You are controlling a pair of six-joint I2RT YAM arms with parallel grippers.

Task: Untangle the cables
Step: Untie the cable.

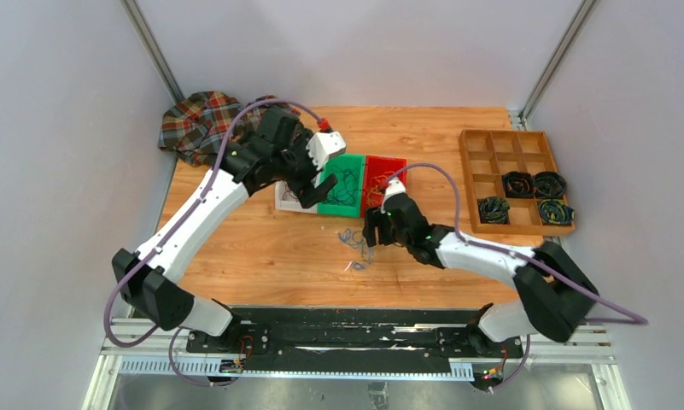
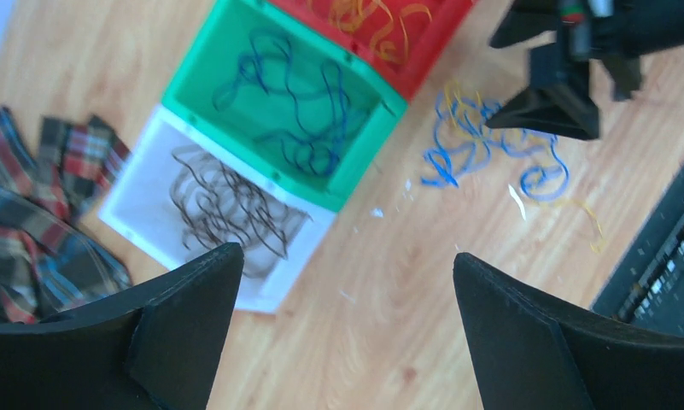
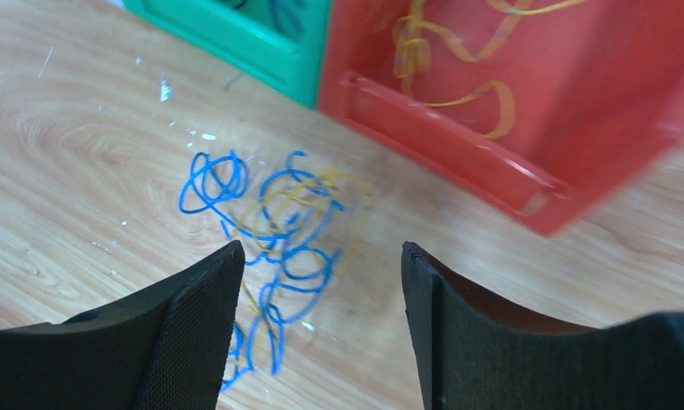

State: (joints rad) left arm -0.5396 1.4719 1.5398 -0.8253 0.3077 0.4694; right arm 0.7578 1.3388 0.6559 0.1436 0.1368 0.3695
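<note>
Since the right gripper (image 3: 321,249) hangs with jaws spread just above the cables (image 3: 266,243), a blue and yellow tangle on the table (image 3: 82,154) beside the red bin (image 3: 458,145), it should close on one outer blue loop, not the knotted middle. Its wrist view shows yellow strands threaded through the blue, though blur hides how tightly. The left wrist view adds what that one misses: the left gripper (image 2: 348,256), spread and empty, above black wire in the white bin (image 2: 133,209) and blue in the green bin (image 2: 351,179).
</note>
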